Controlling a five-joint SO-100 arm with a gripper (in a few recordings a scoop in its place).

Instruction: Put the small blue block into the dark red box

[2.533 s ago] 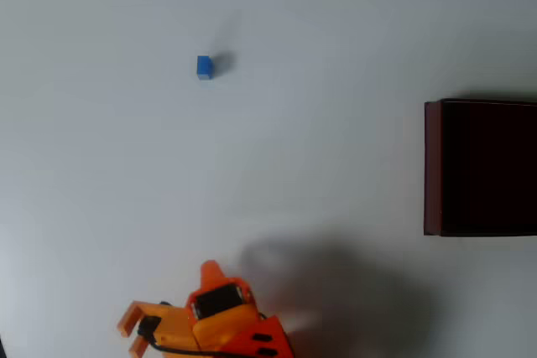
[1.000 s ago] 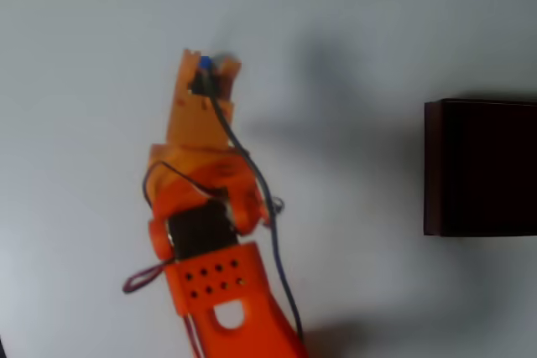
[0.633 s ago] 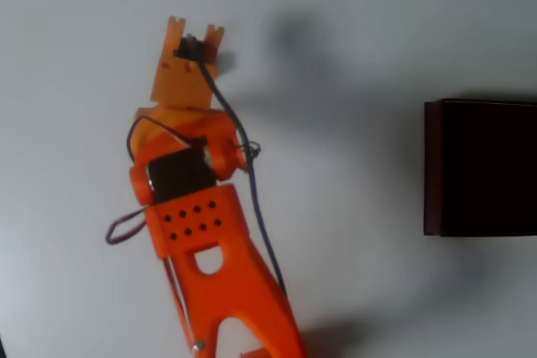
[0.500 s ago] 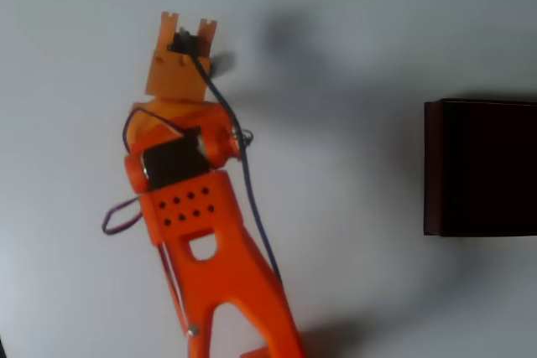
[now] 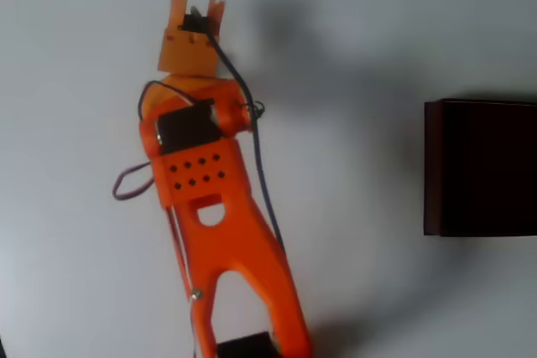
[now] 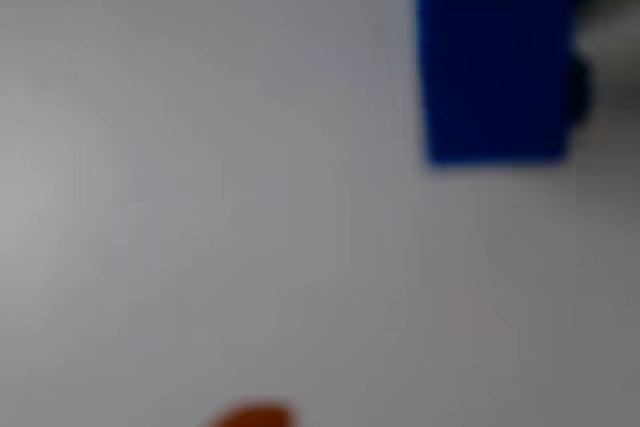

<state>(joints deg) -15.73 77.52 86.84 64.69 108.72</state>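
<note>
- overhead view: the orange arm reaches up the white table, and its gripper sits near the top of the picture, left of middle. two short prongs show at its tip with a dark part and a cable between them.
- overhead view: from above i cannot tell whether the fingers are spread or pressed together; the wrist body covers them.
- overhead view: the dark red box stands at the right edge, well apart from the gripper, its dark inside open to the top.
- wrist view: the small blue block looms large and blurred at the upper right, very close to the camera, pale table around it. an orange sliver pokes in at the bottom edge; i cannot say which part it is.
- wrist view: the block is not pinched, just sitting beside the fingers.
- i'd judge this as the grasping step: the block is at the gripper, not yet carried. next it calls for a sure pinch, a lift, then a long swing right to the box.
</note>
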